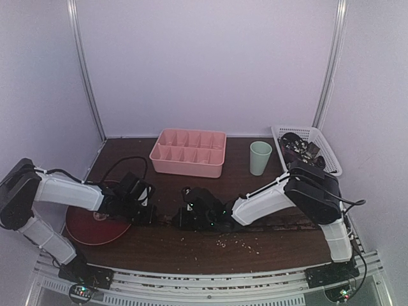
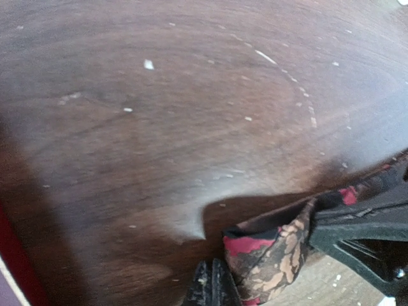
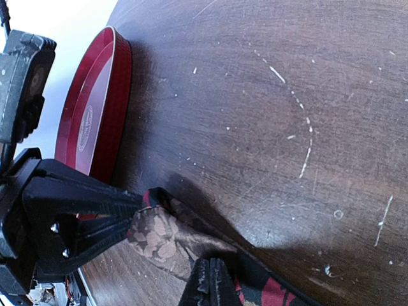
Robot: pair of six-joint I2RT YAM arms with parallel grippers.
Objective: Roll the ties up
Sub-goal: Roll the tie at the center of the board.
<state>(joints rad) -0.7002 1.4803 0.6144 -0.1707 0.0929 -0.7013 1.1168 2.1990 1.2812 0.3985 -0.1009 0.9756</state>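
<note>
Left wrist view, mostly table (image 2: 191,95): dark wood grain, smooth, low sheen, scuffed with pale scratches and white flecks. Lower right there, the tie (image 2: 268,255): woven cloth, red and tan floral, faintly lustrous, creased. Right wrist view, lower left, the left gripper (image 3: 135,215): matt black moulded plastic. Upper left, red plate (image 3: 105,83): glossy, I'd say plastic. Overhead centre, pink tray (image 1: 188,167) and green cup (image 1: 259,158): matt plastic. Right, white basket (image 1: 299,129): plastic lattice.

Pale lavender-white walls (image 1: 210,64) on three sides, evenly lit. Two metal poles (image 1: 86,70) rise at back corners. Dark wood-grain tabletop (image 1: 166,250), scratched, pale crumbs (image 1: 223,241) scattered. Aluminium rail (image 1: 210,284) along near edge.
</note>
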